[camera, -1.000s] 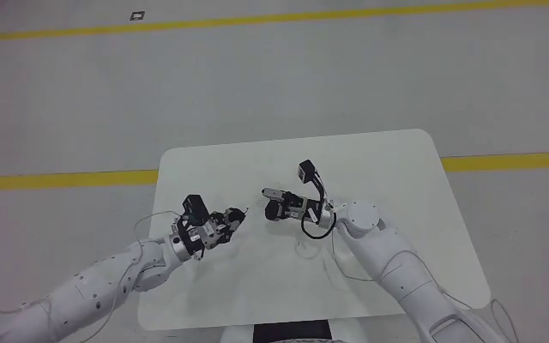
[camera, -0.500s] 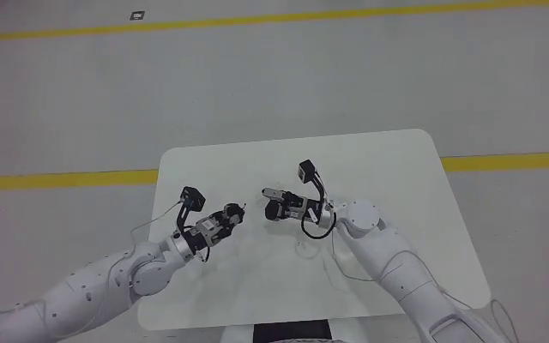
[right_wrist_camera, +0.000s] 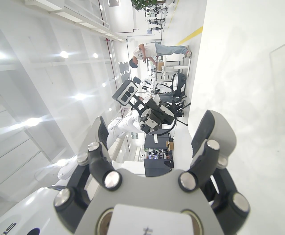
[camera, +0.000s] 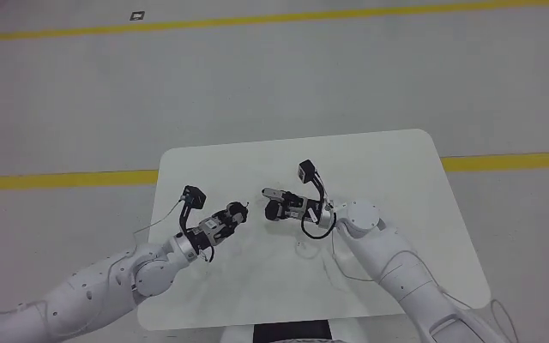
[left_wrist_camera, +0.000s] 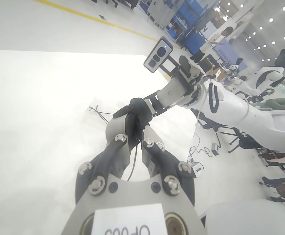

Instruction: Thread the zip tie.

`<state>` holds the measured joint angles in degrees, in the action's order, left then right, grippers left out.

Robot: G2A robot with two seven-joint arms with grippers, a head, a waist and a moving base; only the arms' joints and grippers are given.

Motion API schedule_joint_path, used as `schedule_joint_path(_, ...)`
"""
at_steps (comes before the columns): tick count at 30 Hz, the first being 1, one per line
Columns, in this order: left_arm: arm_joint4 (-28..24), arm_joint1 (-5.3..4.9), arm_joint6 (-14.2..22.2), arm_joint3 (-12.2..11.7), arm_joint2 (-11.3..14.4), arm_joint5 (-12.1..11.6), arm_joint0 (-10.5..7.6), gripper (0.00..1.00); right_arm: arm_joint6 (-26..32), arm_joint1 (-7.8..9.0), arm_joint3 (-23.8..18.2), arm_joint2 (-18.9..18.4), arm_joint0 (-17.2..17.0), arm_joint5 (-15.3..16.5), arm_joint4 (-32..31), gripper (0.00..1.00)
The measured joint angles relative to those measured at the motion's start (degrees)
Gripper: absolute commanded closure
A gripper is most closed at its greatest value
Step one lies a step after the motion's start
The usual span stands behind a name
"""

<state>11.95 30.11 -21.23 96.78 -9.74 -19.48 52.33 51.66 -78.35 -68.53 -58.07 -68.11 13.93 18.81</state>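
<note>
A robotics lab: yellow floor lines (left_wrist_camera: pixel 100 19), blue racks (left_wrist_camera: pixel 189 11) and other white robots (left_wrist_camera: pixel 269 75) well beyond the left pincer (left_wrist_camera: pixel 130 118); desks (right_wrist_camera: pixel 171 66) and office chairs (right_wrist_camera: pixel 179 83) beyond the right pincer (right_wrist_camera: pixel 154 122).

A thin black plastic zip tie (left_wrist_camera: pixel 134 155) sits between the left gripper's (left_wrist_camera: pixel 133 124) grey-and-black fingers (left_wrist_camera: pixel 115 129), above a plain white rounded table (camera: pixel 386 163).

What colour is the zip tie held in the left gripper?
Black. The zip tie shows best in the left wrist view, pinched in the left gripper.
</note>
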Motion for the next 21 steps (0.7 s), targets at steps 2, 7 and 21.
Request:
schedule_joint_path(2, -0.2, 0.04, 0.1, -0.2, -0.1, 0.0, 0.05, 1.0, 0.0, 0.0, 0.0, 0.0, 0.0, 0.0, 0.0, 0.0)
schedule_joint_path(7, -4.8, 0.13, 4.4, -3.0, -1.9, 0.0, -0.25, 1.0, 0.0, 0.0, 0.0, 0.0, 0.0, 0.0, 0.0, 0.0)
schedule_joint_path(21, -14.4, -4.07, 13.2, 2.1, -7.0, 0.0, 1.25, 1.0, 0.0, 0.0, 0.0, 0.0, 0.0, 0.0, 0.0, 0.0)
